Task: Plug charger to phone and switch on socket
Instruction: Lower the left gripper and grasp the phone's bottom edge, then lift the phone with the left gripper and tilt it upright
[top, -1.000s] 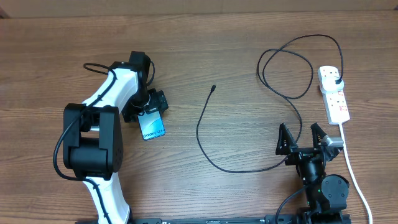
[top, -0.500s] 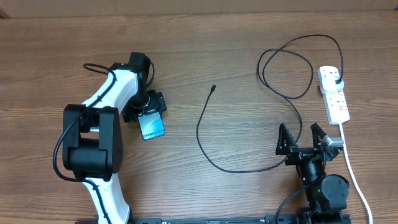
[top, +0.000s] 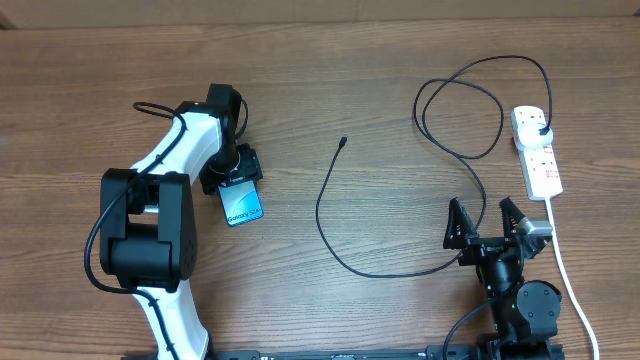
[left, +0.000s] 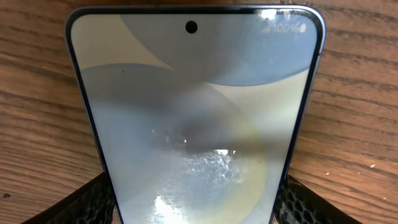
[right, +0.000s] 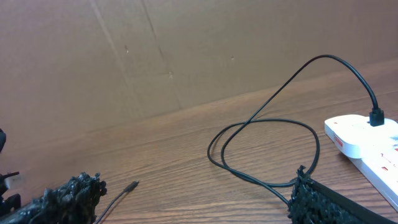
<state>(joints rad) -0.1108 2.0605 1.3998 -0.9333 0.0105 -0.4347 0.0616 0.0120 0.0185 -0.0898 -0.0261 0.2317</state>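
The phone (top: 244, 201), with its blue-white screen lit, lies on the table at the left. It fills the left wrist view (left: 193, 112). My left gripper (top: 236, 176) is shut on the phone's far end, with one finger against each long edge (left: 193, 208). The charger is a thin black cable (top: 330, 215) with its free tip (top: 343, 141) at mid-table. Its black plug (top: 541, 128) sits in the white socket (top: 537, 160) at the right. My right gripper (top: 487, 226) is open and empty, raised above the table at the front right. The right wrist view shows the tip (right: 130, 185), the socket (right: 367, 140) and the open fingers (right: 193, 208).
The cable loops (top: 460, 110) lie on the table between mid-table and the socket. The socket's thicker white lead (top: 566, 270) runs toward the front right edge. A cardboard wall (right: 155, 56) stands behind the table.
My left gripper has closed on the phone. The right arm and the cable have not moved.
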